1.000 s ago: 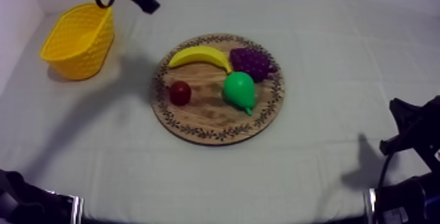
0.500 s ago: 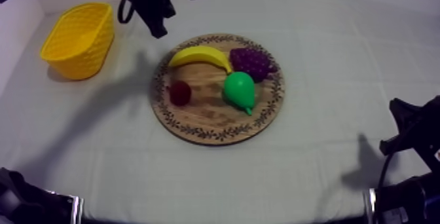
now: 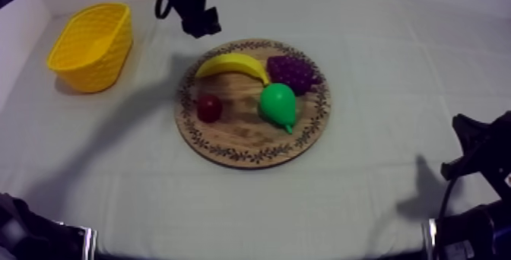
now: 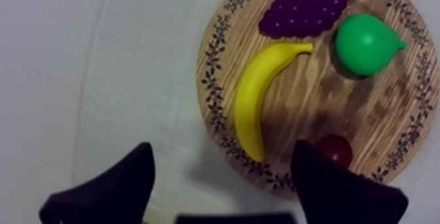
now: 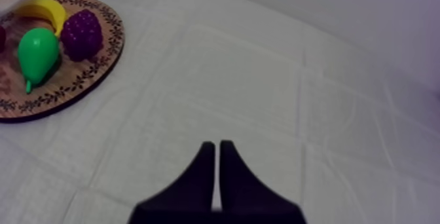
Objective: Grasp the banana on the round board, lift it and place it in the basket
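Note:
The yellow banana (image 3: 232, 65) lies on the far left part of the round wooden board (image 3: 251, 156), beside the purple grapes (image 3: 293, 71). My left gripper (image 3: 199, 21) hangs above the cloth just beyond the board's far left rim. In the left wrist view its fingers (image 4: 124, 184) stand wide apart with nothing between them, and the banana (image 4: 252, 105) lies just ahead of the gap. The yellow basket (image 3: 91, 46) stands at the far left, with nothing visible in it. My right gripper (image 5: 215, 174) is shut as a narrow wedge over bare cloth, well away from the board.
A green pear (image 3: 277, 105) and a small red fruit (image 3: 209, 108) share the board with the banana. My right arm (image 3: 479, 156) rests at the table's near right edge. Open cloth lies between the board and the basket.
My left arm has come lower just beyond the board's far left rim. The fruit, the board and the right arm have not moved.

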